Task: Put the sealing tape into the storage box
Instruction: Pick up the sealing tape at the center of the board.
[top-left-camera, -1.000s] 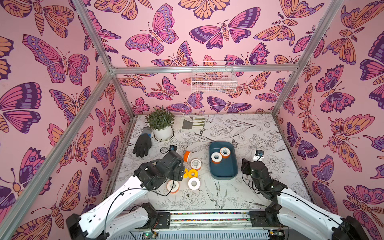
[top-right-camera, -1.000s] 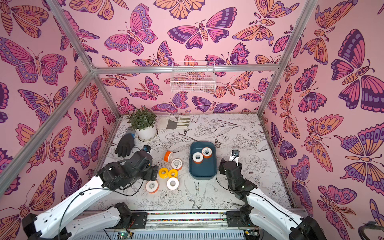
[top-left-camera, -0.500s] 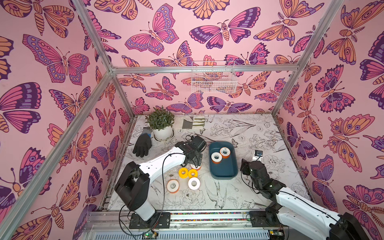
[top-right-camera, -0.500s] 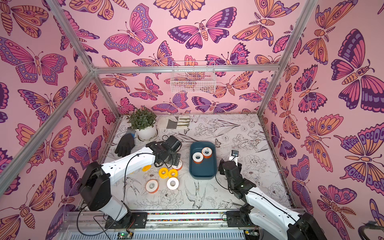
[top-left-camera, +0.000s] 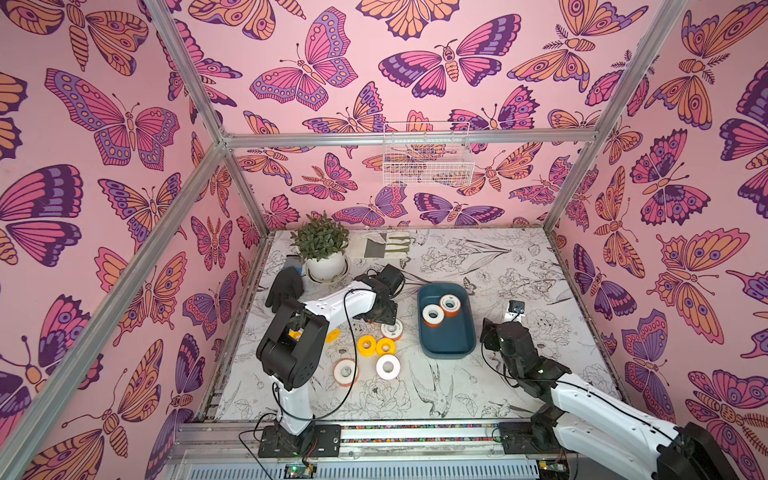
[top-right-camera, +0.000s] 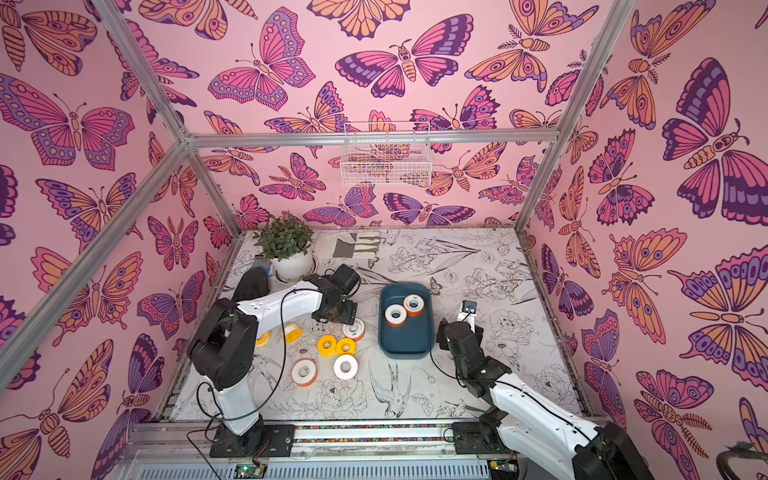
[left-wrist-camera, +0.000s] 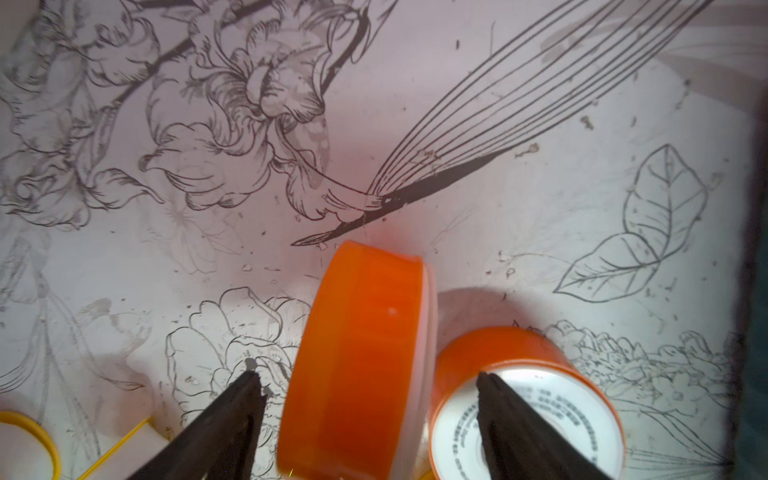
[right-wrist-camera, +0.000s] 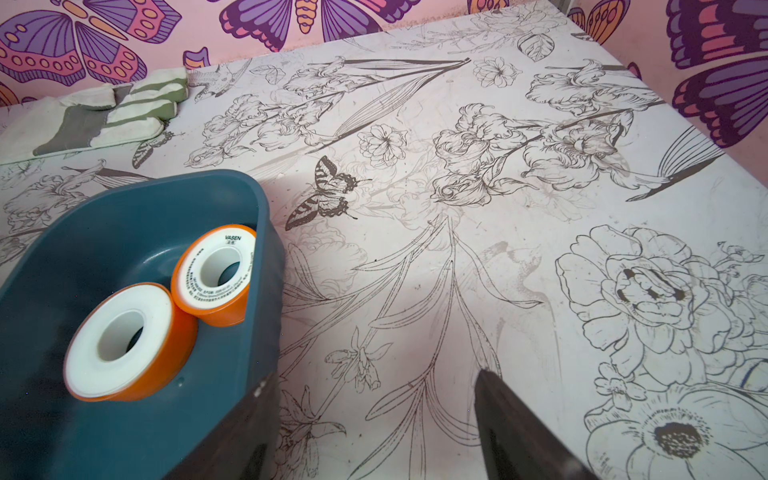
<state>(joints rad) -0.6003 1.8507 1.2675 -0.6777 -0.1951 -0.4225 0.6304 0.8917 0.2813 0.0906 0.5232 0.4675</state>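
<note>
The storage box (top-left-camera: 446, 353) is a dark teal tray on the table with two rolls of sealing tape (top-left-camera: 432, 316) (right-wrist-camera: 118, 340) lying in it. Several more rolls lie loose to its left, yellow ones (top-left-camera: 367, 345) and white-faced ones (top-left-camera: 388, 365). My left gripper (top-left-camera: 380, 318) (left-wrist-camera: 365, 380) is open and straddles an orange roll (left-wrist-camera: 361, 353) standing on edge, with a gap at one finger. Its other finger hangs over a flat orange roll (left-wrist-camera: 528, 415). My right gripper (top-left-camera: 494, 332) (right-wrist-camera: 374, 378) is open and empty, low beside the box's right wall (right-wrist-camera: 266, 257).
A potted plant (top-left-camera: 322, 249) and a black glove (top-left-camera: 284, 286) sit at the back left. A striped work glove (top-left-camera: 386, 245) lies by the back wall. A white wire basket (top-left-camera: 428, 160) hangs on that wall. Aluminium frame posts edge the table.
The left arm has stretched out from the front of the table to the rolls just left of the box, and its jaws have narrowed a little. The right arm has hardly moved.
</note>
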